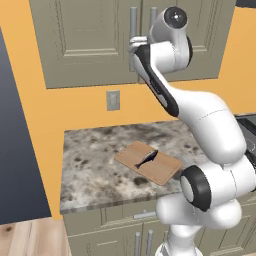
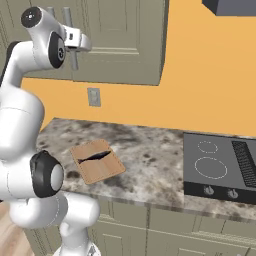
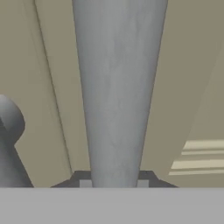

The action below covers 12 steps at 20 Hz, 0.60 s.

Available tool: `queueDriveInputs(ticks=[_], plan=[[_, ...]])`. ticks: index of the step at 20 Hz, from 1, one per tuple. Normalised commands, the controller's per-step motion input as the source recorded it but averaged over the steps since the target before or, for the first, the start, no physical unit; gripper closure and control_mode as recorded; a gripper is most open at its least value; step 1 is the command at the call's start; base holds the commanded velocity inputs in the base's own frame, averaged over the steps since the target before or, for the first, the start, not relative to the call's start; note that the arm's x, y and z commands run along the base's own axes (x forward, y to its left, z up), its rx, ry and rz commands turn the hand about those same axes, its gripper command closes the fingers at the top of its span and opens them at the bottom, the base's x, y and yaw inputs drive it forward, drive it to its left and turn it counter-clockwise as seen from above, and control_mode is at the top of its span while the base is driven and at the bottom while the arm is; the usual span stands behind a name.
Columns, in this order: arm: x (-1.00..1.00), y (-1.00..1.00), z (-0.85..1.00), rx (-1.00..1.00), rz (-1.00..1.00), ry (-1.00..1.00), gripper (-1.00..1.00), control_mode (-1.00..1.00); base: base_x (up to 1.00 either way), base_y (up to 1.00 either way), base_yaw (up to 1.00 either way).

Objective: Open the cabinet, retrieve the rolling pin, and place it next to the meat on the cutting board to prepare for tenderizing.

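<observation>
The gripper (image 1: 134,44) is raised to the cabinet (image 1: 90,40), jaws narrowed around one of its vertical silver bar handles (image 3: 118,92); the hand view shows the bar running between the fingertips. Both doors appear shut. On the granite counter (image 1: 90,165), the cutting board (image 1: 145,162) lies near the front edge, turned at an angle. The meat (image 1: 147,157) rests across the board's middle. A stovetop (image 2: 220,167) sits at the counter's right end.
</observation>
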Motion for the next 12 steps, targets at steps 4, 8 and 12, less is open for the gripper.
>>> queueDriveInputs(ticks=[4,8,12], plan=[[-0.51,-0.22,0.00,0.00,0.00,-0.02,1.00,-1.00,0.00,0.00,0.00],[-0.57,-0.40,0.00,0.00,0.00,-0.01,1.00,-1.00,0.00,0.00,0.00],[-0.70,-0.60,-0.03,0.00,0.05,0.00,1.00,-1.00,0.00,0.00,0.00]])
